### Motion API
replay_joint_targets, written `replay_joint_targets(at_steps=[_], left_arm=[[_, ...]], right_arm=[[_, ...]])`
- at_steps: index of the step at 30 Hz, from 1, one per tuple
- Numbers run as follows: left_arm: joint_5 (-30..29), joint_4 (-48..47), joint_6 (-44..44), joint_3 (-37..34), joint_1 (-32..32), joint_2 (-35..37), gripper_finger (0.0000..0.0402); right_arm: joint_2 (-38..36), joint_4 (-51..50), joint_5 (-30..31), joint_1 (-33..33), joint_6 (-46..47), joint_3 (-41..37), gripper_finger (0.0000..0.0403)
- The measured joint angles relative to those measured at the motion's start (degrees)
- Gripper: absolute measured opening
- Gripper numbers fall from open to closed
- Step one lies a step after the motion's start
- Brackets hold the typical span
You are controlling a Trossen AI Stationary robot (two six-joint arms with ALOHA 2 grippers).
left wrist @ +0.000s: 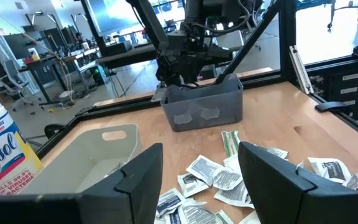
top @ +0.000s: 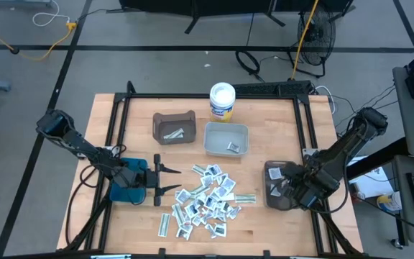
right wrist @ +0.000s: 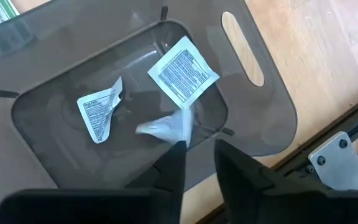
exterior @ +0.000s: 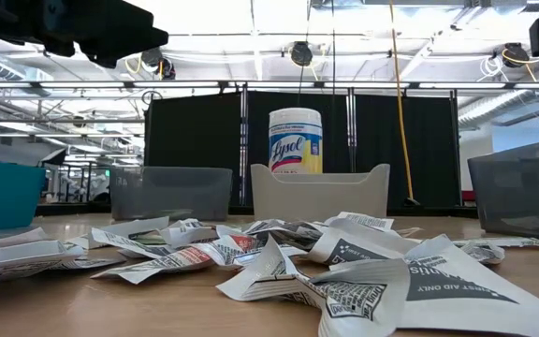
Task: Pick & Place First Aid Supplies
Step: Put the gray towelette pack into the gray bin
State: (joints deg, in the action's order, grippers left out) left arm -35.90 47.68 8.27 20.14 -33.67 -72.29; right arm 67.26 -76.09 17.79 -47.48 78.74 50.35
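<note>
Right gripper above the dark bin, jaws apart, perhaps just off a packet; left jaws open

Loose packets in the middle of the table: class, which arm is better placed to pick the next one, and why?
Probably the left. The left gripper is open, empty and pointed at the packet pile beside it. The right gripper is over the dark bin at the table's right, a white packet at its fingertips.

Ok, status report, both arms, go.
Right hand over the dark grey bin, fingers apart, a packet just beyond them. Left hand open, empty, beside the packet pile. Nothing blocking the pile.
</note>
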Motion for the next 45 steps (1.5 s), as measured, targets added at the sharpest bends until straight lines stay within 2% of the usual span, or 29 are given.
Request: replay_joint_targets(at_steps=[7, 10, 16, 21, 24, 30, 34, 38, 45], left_arm=[[0.0, 0.0, -0.3, 0.0, 0.0, 0.0, 0.0214], [-0.2, 0.0, -1.5, 0.0, 0.6, 0.0, 0.0214], [-0.2, 0.0, -4.4, 0.0, 2.0, 0.0, 0.0214], [-0.1, 0.1, -6.8, 0.0, 3.0, 0.0, 0.0214], [0.3, -1.1, -11.3, 0.2, 4.5, 0.0, 0.0214], [4.6, -20.6, -20.4, 8.1, 6.3, -0.8, 0.0214], [8.9, -38.4, -26.6, 16.5, 6.0, -2.4, 0.0214], [8.9, -52.5, -35.8, 22.7, 5.0, -3.8, 0.0214], [9.0, -55.2, -45.7, 25.7, 4.2, -9.6, 0.0214]], right_arm=[[0.0, 0.1, 0.7, 0.0, -1.9, 0.0, 0.0155], [0.0, 0.7, 4.9, -0.1, -4.1, 0.0, 0.0166], [0.0, 3.0, 18.1, -1.3, -11.6, 0.0, 0.0169], [0.0, 8.8, 34.0, -1.4, -20.2, 0.0, 0.0165], [0.0, 15.4, 42.5, -1.4, -28.0, 0.0, 0.0167], [0.0, 33.3, 52.7, -1.4, -47.6, -1.2, 0.0168], [0.0, 46.1, 54.4, -1.4, -59.4, -5.0, 0.0167], [0.0, 55.0, 54.2, -1.4, -64.2, -9.9, 0.0166], [-0.3, 62.4, 54.5, -1.4, -66.3, -17.3, 0.0162]])
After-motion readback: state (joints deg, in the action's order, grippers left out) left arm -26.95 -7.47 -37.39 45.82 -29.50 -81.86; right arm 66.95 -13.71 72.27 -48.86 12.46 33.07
